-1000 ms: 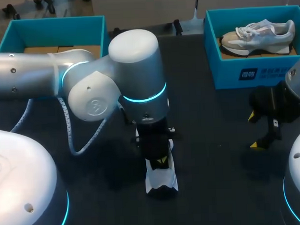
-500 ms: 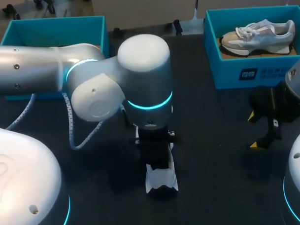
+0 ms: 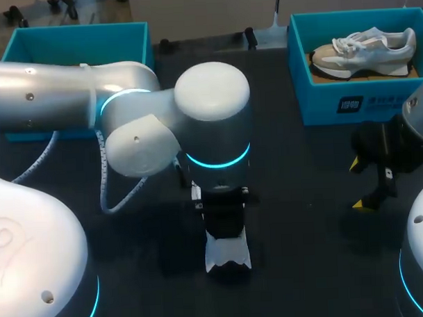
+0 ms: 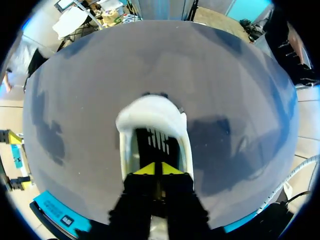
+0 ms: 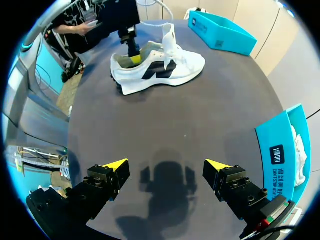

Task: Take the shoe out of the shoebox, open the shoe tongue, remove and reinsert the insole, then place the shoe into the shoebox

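On the head view, my left arm comes in from the left and bends down over the middle of the desk. Its left claw is sunk into the opening of the white shoe, which lies on the near middle of the desk. The left shoebox sits at the far left. The right shoebox at the far right holds a second shoe. My right claw hangs over the desk at the right, well apart from the shoe. On the left wrist view, the left claw has its yellow tips pressed narrow together inside the shoe; whether they pinch anything I cannot tell. On the right wrist view, the right claw is spread wide over bare desk. The shoe lies ahead of it with its tongue raised and the left claw in its opening.
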`<state>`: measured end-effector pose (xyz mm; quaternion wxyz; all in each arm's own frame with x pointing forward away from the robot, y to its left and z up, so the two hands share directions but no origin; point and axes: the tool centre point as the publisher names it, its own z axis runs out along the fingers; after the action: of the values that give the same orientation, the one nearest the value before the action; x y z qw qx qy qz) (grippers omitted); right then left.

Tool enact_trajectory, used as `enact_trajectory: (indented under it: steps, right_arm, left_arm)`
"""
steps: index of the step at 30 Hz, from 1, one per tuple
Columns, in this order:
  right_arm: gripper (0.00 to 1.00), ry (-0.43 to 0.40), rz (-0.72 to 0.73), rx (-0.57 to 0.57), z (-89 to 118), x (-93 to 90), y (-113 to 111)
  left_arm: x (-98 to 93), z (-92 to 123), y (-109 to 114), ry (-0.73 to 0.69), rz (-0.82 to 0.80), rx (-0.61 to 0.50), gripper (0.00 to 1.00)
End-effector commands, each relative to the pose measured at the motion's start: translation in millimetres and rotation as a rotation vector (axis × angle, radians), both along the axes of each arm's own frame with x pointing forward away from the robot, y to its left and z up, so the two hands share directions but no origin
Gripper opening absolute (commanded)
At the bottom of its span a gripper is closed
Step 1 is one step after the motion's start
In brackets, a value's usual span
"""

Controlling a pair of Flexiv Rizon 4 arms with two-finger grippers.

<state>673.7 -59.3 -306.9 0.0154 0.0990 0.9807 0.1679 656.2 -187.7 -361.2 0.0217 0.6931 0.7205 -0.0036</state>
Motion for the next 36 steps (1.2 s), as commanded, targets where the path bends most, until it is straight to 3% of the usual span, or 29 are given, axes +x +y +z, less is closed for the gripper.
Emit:
enact_trajectory:
  steps: [1,4,9,11,12,13,36]
  right_arm:
    - [1.00,-0.001,-0.001,-0.003,-1,-0.7,1]
    - [1.00,-0.001,-0.001,-0.003,-1,-0.7,1]
    - [1.00,-0.001,-0.001,-0.003,-1,-0.7,1]
    - [1.00,-0.001,-0.001,-0.003,-1,-0.7,1]
    - [1.00,-0.001,-0.001,-0.003,-1,-0.7,1]
    - [1.00,-0.001,-0.001,-0.003,-1,-0.7,1]
    - [1.00,-0.001,-0.001,-0.003,-1,-0.7,1]
  left_arm:
    - [10.3,-2,4,0.008,0.002,0.007,0.20]
    - [11.9,-4,5,0.014,0.003,0.015,0.25]
    - [8.2,-4,7,0.029,-0.010,0.015,0.44]
    - [6.1,-2,8,0.031,-0.017,0.015,0.73]
    - [5.6,-1,8,0.029,-0.019,0.014,0.96]
    - [5.9,1,8,0.028,-0.020,0.012,1.00]
    - [32.4,27,11,0.012,-0.034,-0.078,1.00]
